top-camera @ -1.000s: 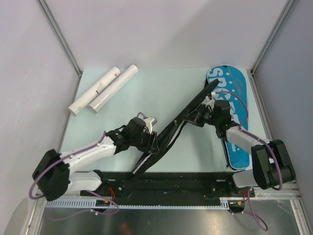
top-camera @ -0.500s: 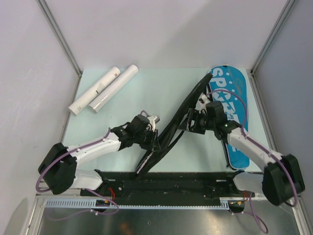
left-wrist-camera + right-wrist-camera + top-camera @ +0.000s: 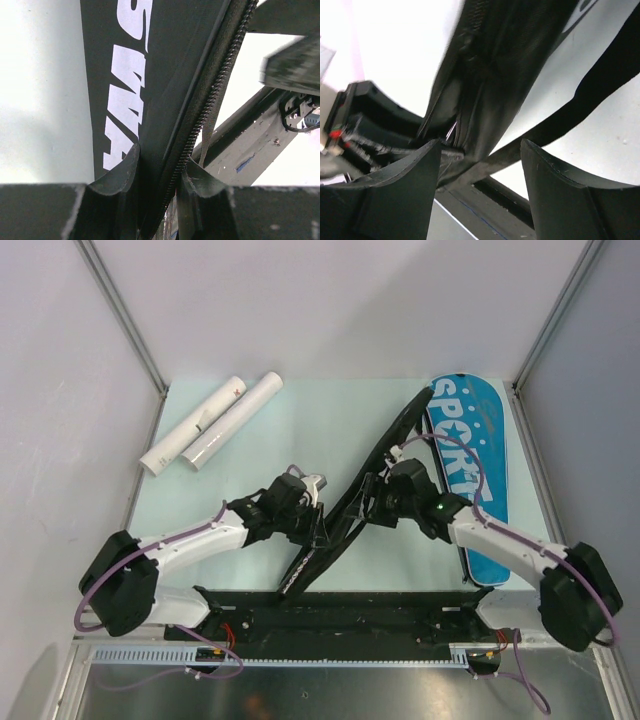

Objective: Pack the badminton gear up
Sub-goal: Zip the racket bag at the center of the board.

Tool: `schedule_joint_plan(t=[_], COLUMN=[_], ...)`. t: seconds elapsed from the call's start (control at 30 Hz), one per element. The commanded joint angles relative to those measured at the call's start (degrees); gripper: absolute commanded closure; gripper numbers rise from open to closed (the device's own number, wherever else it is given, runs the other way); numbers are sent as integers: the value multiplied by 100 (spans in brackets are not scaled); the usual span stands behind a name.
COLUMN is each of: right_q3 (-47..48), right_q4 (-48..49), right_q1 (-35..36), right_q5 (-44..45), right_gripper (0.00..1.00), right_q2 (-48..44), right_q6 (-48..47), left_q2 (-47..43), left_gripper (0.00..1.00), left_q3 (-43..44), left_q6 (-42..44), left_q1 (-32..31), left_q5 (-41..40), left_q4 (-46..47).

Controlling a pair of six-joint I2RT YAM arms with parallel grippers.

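Left wrist: left jaws pinch black zippered fabric bag (image 3: pixel 170 75); right jaws spread.

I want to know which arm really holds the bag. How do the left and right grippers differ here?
The left gripper is pinched shut on the bag's zipper edge; the right gripper stands open, with black fabric in the gap between its fingers. The left gripper sits nearer the arm bases, the right gripper farther up the bag. Both are at the same black flap.
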Motion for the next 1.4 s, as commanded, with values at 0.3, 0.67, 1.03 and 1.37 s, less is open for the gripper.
schedule_joint_plan(t=[0.3,0.67,1.03,1.37], right_q3=[130,-212,-863,-863], right_q4=[1017,1453,2985,2784], right_q1=[437,69,-662,-521], right_q5=[-137,-654,-2299,-2089], right_gripper=[57,100,100,100], right_q2=[1119,891,820,688], right_q6=[1200,691,356,313], left_q2=[-225,-821,-1667,-1016], left_gripper=[97,37,38,71], left_q3=[160,-305,-975,-569], left_q6=[-316,-96,-527,-412], left_q1=[41,234,428,314], left_q5=[-135,486,954,560], left_q4=[293,328,363,478])
